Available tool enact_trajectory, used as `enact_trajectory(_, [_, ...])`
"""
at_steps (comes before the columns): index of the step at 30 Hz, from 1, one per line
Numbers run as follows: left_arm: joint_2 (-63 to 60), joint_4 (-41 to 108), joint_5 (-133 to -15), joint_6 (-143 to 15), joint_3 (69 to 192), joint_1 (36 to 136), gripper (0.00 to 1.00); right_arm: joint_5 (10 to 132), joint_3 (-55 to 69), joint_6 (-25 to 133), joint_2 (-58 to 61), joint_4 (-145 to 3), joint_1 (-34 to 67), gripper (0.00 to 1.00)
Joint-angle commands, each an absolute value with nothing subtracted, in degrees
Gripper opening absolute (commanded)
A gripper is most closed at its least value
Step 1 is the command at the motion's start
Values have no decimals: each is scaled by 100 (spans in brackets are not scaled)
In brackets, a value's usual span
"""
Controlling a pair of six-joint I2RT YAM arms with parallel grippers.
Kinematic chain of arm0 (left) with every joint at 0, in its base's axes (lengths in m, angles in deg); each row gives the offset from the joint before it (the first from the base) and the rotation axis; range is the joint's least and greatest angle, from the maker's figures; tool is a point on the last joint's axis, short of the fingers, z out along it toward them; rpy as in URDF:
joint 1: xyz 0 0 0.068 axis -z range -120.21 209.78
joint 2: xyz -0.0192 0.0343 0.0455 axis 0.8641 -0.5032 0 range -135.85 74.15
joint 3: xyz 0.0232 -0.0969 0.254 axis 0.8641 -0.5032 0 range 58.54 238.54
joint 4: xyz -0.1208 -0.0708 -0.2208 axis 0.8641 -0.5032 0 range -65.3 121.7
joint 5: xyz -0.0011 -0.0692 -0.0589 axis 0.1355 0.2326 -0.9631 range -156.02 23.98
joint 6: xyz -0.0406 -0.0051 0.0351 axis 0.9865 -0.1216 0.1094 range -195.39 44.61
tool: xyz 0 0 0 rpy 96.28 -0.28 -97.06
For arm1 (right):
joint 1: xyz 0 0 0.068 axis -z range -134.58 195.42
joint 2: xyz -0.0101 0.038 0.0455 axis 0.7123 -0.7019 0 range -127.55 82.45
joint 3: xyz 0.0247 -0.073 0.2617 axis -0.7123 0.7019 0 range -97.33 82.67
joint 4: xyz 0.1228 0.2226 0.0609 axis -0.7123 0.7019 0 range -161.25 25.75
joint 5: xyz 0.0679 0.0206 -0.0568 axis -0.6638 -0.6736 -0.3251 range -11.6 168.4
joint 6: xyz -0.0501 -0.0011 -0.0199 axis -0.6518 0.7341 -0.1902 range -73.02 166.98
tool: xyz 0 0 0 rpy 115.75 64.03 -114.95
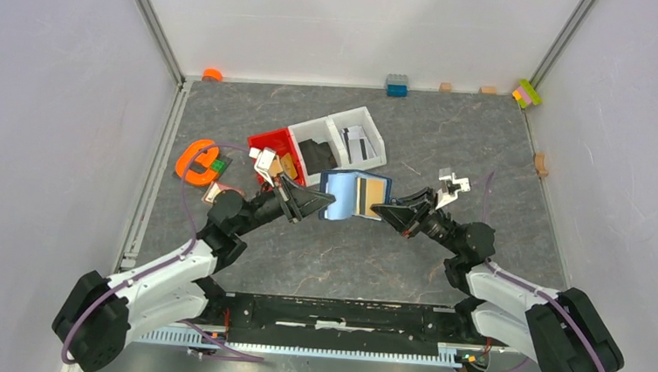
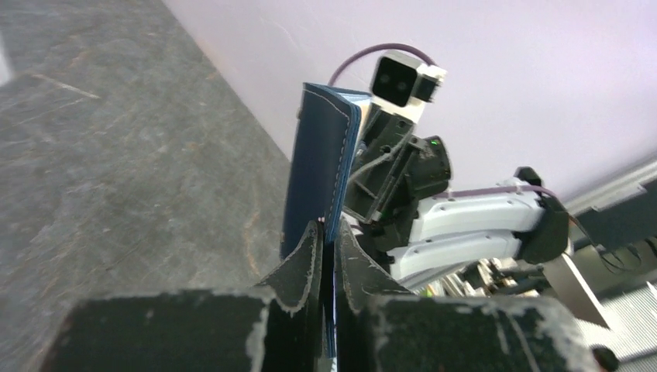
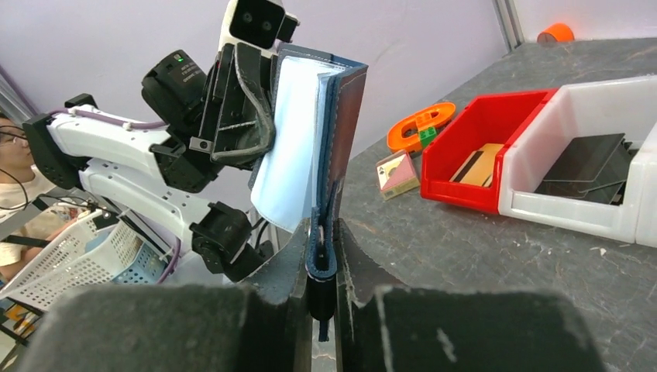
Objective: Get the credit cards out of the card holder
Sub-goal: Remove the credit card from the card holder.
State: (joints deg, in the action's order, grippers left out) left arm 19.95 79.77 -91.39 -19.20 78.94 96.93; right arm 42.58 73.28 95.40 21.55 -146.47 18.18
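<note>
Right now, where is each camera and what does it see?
Top external: above, behind the arms, looking down at the table; both arms show.
Left wrist: on the left arm, past the left gripper, facing the right arm.
Right wrist: on the right arm, past the right gripper, facing the left arm.
All share the card holder.

Card holder (image 1: pixel 355 195) is up off the bench (image 1: pixel 390 260), mid-bench, opened flat between the two arms. Left jaws clamp its left edge, right jaws clamp its right edge. Card (image 1: pixel 372 195) sits in its right half. Three bins touch in a row just behind it: left bin (image 1: pixel 268 138), middle bin (image 1: pixel 308 125), right bin (image 1: pixel 348 115), with flat pieces in each. Ring toy (image 1: pixel 196 159) lies left of the bins. Blocks (image 1: pixel 396 85) line the back wall; single block (image 1: pixel 540 164) sits by the right wall.
</note>
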Motion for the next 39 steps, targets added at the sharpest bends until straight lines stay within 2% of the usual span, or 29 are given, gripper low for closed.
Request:
enact_trajectory(1, [2483,6311,-7748,-2513,8218,9709,12,4199,7199,9435,2104,-14535,1831,6])
enact_trajectory(3, [2706,5384,-6919,-2774,8331,9709,19,4360,6990,9095,2072,-13599,1833,0])
enact_trajectory(6, [2920,4363,-6021,-3041,8587,9709,35,4692,6601,8648,1802,-12131,1843,0])
enact_trajectory(9, [3216,3460,-4891,-3003,8704,9705,61,4364,6524,8967,1298,-12387,1907,0])
enact_trajectory(10, [3334,3394,-4755,-3039,8679,9708,63,4221,6524,9130,1140,-12599,1929,0])
enact_trajectory(12, [3632,3510,-4894,-3155,8572,9705,64,4052,6509,9311,909,-12820,1957,0])
enact_trajectory(15, [3736,4626,-6182,-3461,8264,9705,59,4025,6472,9338,766,-12778,1976,2])
enact_trajectory(18, [3232,5538,-7591,-3555,8263,9725,55,3992,6479,9354,784,-12809,1984,3])
enact_trajectory(20, [2723,5482,-8073,-3640,8552,9759,49,3955,6503,9427,811,-12908,1987,5])
enact_trajectory(28, [1514,5859,-8747,-3515,8880,9960,48,3724,6627,9958,745,-13619,1986,6])
enact_trajectory(33, [1014,5867,-8985,-3429,9062,9967,38,3591,6698,10289,752,-14053,1984,6])
enact_trajectory(36, [838,5876,-9062,-3393,9131,9966,38,3471,6682,10438,774,-14193,1984,6])
enact_trajectory(39, [848,5919,-9065,-3373,9108,9961,46,3363,6688,10645,783,-14437,1984,6])
